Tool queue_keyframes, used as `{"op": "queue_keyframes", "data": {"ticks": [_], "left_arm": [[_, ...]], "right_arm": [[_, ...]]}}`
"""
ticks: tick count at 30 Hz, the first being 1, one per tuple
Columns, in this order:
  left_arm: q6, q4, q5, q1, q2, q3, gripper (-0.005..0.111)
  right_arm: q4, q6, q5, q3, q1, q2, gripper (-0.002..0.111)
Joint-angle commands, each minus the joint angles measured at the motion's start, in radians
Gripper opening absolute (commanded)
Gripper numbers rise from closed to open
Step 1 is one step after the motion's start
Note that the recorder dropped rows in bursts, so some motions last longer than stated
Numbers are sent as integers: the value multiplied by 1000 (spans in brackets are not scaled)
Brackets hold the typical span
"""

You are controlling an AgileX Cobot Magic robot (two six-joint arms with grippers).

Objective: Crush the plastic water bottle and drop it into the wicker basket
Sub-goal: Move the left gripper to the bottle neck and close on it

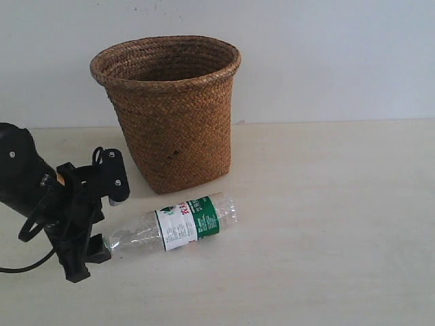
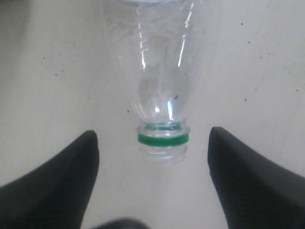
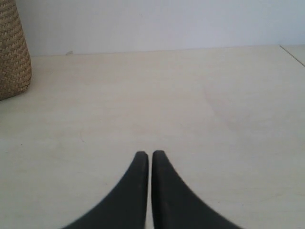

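Note:
The plastic water bottle (image 1: 180, 225) lies on its side on the table in front of the wicker basket (image 1: 173, 115), its white-and-green label facing up. Its neck points toward my left gripper (image 1: 102, 221). In the left wrist view the clear bottle (image 2: 162, 71) shows a green ring at the neck and a bare threaded mouth. That mouth sits between the wide-apart fingertips of my left gripper (image 2: 152, 133), touching neither. My right gripper (image 3: 150, 155) is shut on nothing over bare table, with the basket's side (image 3: 12, 52) off at the edge of its view.
The light wooden table (image 1: 326, 204) runs back to a white wall. A black cable loops from the left arm near the table's left edge. The right arm does not show in the exterior view.

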Motion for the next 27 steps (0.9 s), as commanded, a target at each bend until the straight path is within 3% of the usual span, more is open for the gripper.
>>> {"op": "queue_keyframes", "data": {"ticks": [1, 18, 27], "left_arm": [[0, -10, -16, -5, 42, -6, 61], [-2, -1, -75, -5, 73, -6, 60], [-2, 26, -46, -5, 73, -6, 30]], "right_arm": [[-4, -3, -1, -1, -6, -5, 0], [-4, -3, -1, -1, -6, -5, 0], [-4, -3, -1, -1, -6, -5, 0]]}}
